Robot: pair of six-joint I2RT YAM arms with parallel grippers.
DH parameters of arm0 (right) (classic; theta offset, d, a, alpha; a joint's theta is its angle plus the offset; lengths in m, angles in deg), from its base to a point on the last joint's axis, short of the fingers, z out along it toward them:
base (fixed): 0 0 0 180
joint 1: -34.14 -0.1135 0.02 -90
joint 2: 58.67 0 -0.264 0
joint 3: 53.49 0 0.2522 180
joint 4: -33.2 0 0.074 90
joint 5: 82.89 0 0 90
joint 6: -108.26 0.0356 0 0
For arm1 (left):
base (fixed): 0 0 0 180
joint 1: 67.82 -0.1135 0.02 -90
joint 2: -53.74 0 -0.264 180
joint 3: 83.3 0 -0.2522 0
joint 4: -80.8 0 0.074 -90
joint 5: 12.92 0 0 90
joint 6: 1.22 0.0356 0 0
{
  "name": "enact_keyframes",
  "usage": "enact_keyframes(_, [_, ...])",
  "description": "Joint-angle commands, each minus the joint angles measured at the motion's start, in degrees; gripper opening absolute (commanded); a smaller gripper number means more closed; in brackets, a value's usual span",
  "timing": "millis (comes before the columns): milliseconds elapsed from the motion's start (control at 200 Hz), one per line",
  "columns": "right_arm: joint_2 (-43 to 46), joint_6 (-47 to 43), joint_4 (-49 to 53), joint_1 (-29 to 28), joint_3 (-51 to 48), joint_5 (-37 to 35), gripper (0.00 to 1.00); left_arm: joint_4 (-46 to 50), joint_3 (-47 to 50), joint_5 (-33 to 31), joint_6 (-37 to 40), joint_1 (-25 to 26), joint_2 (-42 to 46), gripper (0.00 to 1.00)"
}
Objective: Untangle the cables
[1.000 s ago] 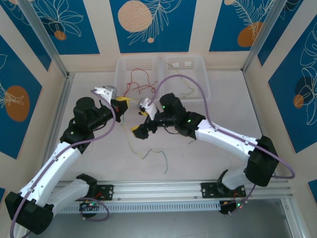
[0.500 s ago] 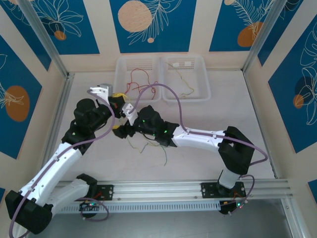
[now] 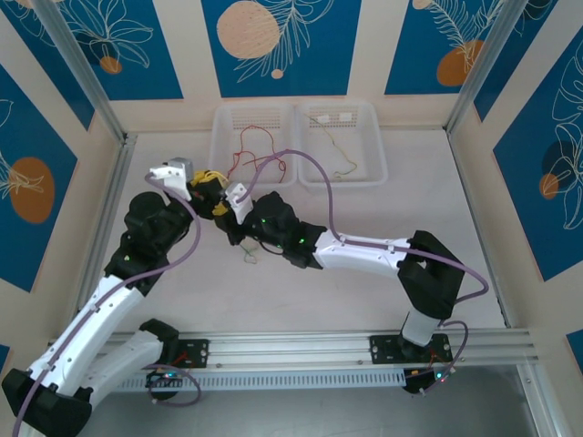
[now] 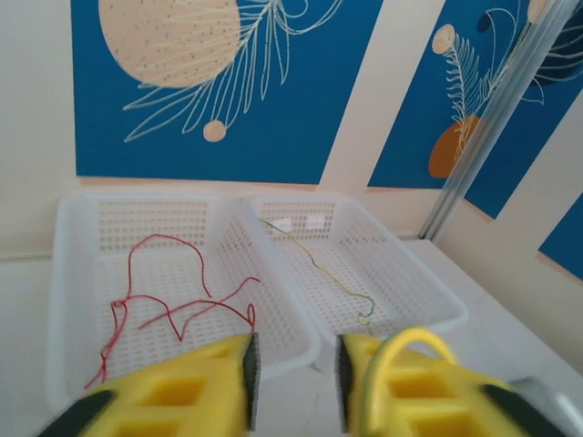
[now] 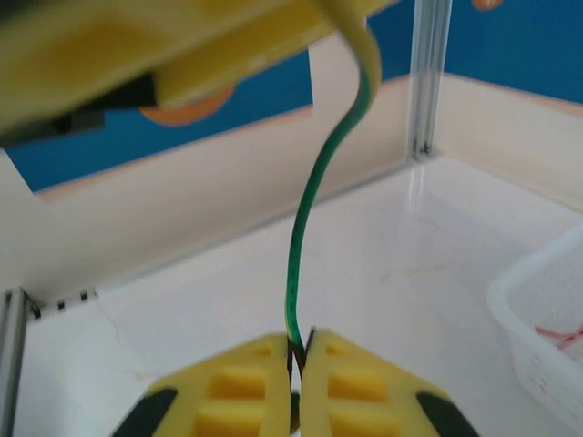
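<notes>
A green-and-yellow cable [image 5: 305, 218] rises from my right gripper [image 5: 298, 355], which is shut on it, up to a yellow finger of the left gripper [image 5: 182, 55] above. In the left wrist view the left gripper [image 4: 293, 378] stands open with nothing between its pads, and the same cable [image 4: 410, 350] loops over its right finger. From above, the left gripper [image 3: 209, 179] and right gripper [image 3: 222, 211] sit close together left of centre, and the cable's tail [image 3: 250, 258] trails on the table. Red cables [image 4: 173, 300] lie in the left basket; a yellow-green cable [image 4: 319, 264] lies in the right basket.
Two white perforated baskets [image 3: 223, 137] [image 3: 369, 137] stand side by side against the back wall. Purple arm cables [image 3: 310, 164] loop above the table. An aluminium rail [image 3: 291, 346] runs along the near edge, with frame posts [image 3: 82, 73] at the back corners.
My right arm swung left up to the left gripper and shut on the green-and-yellow cable. The left gripper opened. Most of the strand lifted off the table.
</notes>
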Motion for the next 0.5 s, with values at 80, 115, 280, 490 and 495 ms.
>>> enact_keyframes(80, [3.5, 2.1, 1.5, 3.1, -4.6, 3.3, 0.00, -2.4, 0.6, 2.4, -1.3, 2.3, 3.3, 0.71])
enact_keyframes(115, [4.0, 2.1, 1.9, 3.6, -5.3, 3.2, 0.00, -2.4, 0.6, 2.2, -1.3, 2.2, 3.9, 0.72])
enact_keyframes(280, [7.1, 3.3, 1.8, 6.4, -8.9, 3.9, 0.00, -0.9, -0.3, 1.2, -0.9, 2.2, 6.4, 0.84])
enact_keyframes(490, [11.7, 7.3, 4.5, 12.8, -11.5, 5.7, 0.00, 0.4, 0.1, 0.3, 0.1, 2.2, 8.2, 0.83])
enact_keyframes(495, [11.8, 7.3, 4.7, 12.9, -11.5, 5.7, 0.00, 0.4, 0.2, 0.3, 0.1, 2.2, 8.2, 0.83])
